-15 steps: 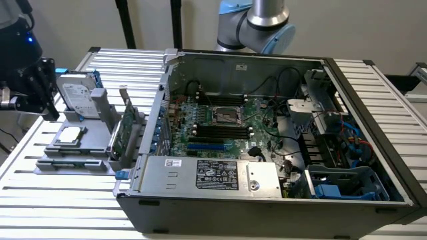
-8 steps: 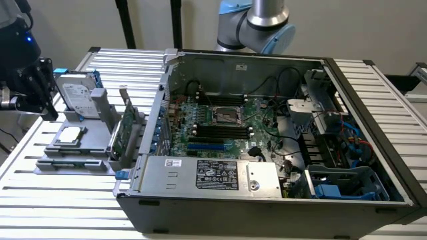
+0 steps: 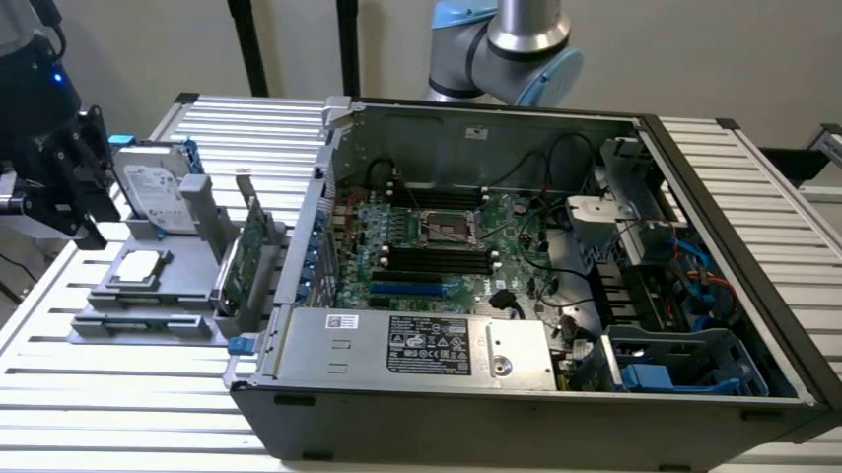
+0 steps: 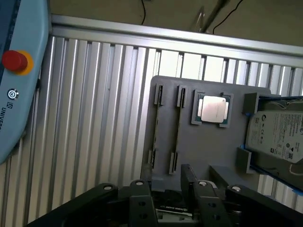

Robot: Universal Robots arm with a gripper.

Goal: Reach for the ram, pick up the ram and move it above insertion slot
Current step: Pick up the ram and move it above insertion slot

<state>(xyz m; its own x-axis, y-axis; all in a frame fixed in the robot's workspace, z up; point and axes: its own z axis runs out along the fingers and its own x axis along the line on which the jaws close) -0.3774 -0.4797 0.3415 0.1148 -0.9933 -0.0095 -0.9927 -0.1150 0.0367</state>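
Black gripper (image 4: 168,191) hangs just over the gray holder (image 4: 208,153), its two fingers partly open with nothing between them. The ram (image 4: 178,130) seems to be the thin dark strip standing on edge in a holder slot near the fingers, untouched. A silver chip (image 4: 211,109) and a hard drive (image 4: 277,137) sit there too, with the open computer case (image 3: 526,424) on the exterior view's right.

- On the light-blue pendant (image 4: 21,71) in the wrist view, we read the letters "UNIVER", cut off at the picture's edge, beside a round power symbol (image 4: 13,93).
- The printed label (image 3: 428,347) on the power-supply cover (image 3: 329,345), lower middle of the exterior view, is too small for us to read.
- The hard drive (image 4: 277,137) also carries print we cannot read.
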